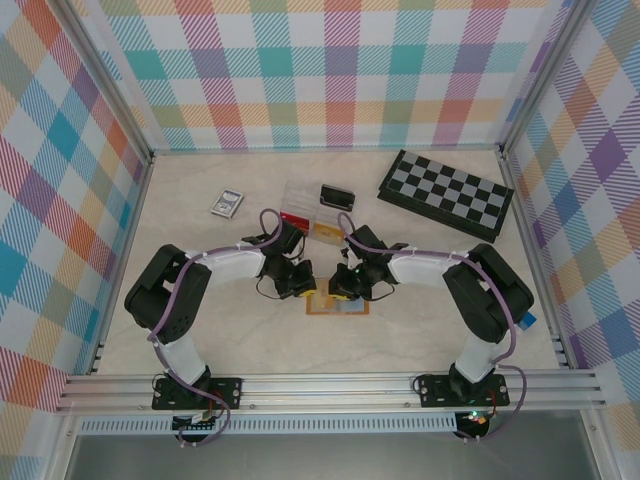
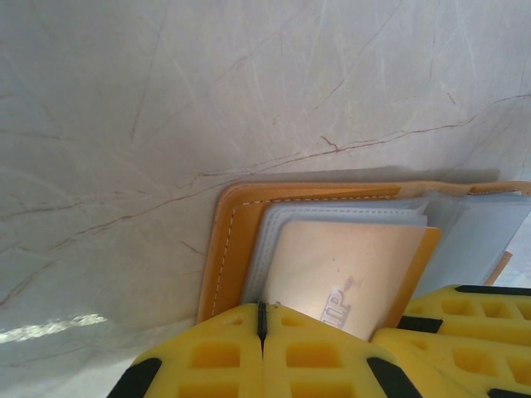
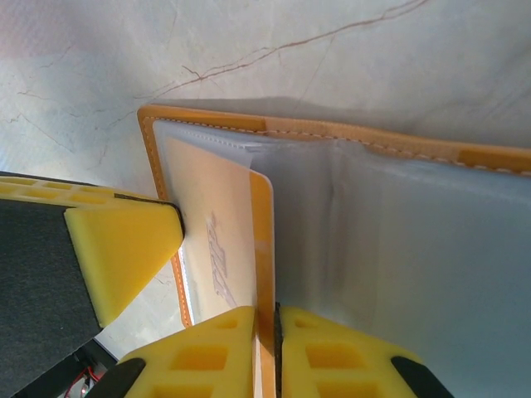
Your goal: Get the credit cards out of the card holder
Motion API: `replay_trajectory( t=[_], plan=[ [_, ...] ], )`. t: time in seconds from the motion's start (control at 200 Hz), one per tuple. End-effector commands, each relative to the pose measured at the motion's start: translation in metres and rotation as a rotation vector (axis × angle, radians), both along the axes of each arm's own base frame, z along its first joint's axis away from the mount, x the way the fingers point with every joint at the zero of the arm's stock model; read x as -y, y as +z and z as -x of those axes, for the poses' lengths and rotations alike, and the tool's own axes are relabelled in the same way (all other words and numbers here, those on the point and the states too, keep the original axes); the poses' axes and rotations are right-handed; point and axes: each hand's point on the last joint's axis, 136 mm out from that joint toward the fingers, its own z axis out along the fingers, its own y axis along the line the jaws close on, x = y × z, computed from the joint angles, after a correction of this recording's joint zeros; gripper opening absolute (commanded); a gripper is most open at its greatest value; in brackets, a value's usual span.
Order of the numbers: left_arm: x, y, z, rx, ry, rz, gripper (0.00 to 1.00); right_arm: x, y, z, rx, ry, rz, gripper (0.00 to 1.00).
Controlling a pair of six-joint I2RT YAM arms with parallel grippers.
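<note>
- A pale, marble-veined table [image 1: 260,340] stands inside plaid walls [image 1: 320,70] of many colours. A chessboard [image 1: 447,193] lies at the far right, and a clear plastic box [image 1: 305,212] lies beyond the arms.
- The card holder [image 1: 340,305] lies open and flat on the table near the front, midway between the two arm bases and under both wrists.
- The card holder [image 2: 228,249] has an orange-tan cover with rounded corners and a line of pale stitching just inside its edge.
- Its [image 3: 373,249] inner side is grey-blue, with cloudy see-through sleeves layered on top.
- A credit card [image 2: 332,265] lies over the left-hand sleeves. It is pale peach with faint print and an orange band along one edge.
- The right gripper [image 3: 265,319] straddles the banded edge of that credit card [image 3: 220,215], one yellow finger on each side.
- The left gripper [image 2: 261,311] has its yellow fingers pressed together with only a thin seam between them, over the left edge of the holder.
- In the right wrist view, a finger [image 3: 124,249] of the left gripper points at the holder's outer left border.
- From above, the left gripper [image 1: 305,285] and the right gripper [image 1: 345,290] sit close together over the holder.
</note>
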Motion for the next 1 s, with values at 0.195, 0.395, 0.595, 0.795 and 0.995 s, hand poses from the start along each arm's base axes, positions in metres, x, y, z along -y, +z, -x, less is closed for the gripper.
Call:
replay_trajectory(
  t=[0.195, 0.395, 0.595, 0.795, 0.995],
  plan=[
    [-0.01, -0.012, 0.007, -0.018, -0.024, -0.075, 0.0, -0.001, 0.009, 0.0, 0.031, 0.029, 0.009, 0.08],
    [-0.013, -0.012, 0.006, -0.017, -0.02, -0.089, 0.0, 0.008, 0.005, 0.0, 0.038, 0.022, 0.062, 0.06],
    [-0.013, -0.012, 0.006, -0.018, -0.021, -0.089, 0.0, 0.016, -0.001, 0.002, 0.034, 0.015, 0.105, 0.05],
    [-0.014, -0.013, 0.006, -0.02, -0.024, -0.094, 0.0, 0.025, -0.005, 0.004, 0.029, 0.007, 0.148, 0.05],
    [-0.014, -0.019, 0.009, -0.041, -0.028, -0.091, 0.0, 0.027, -0.005, 0.005, 0.03, 0.005, 0.155, 0.06]
  ],
)
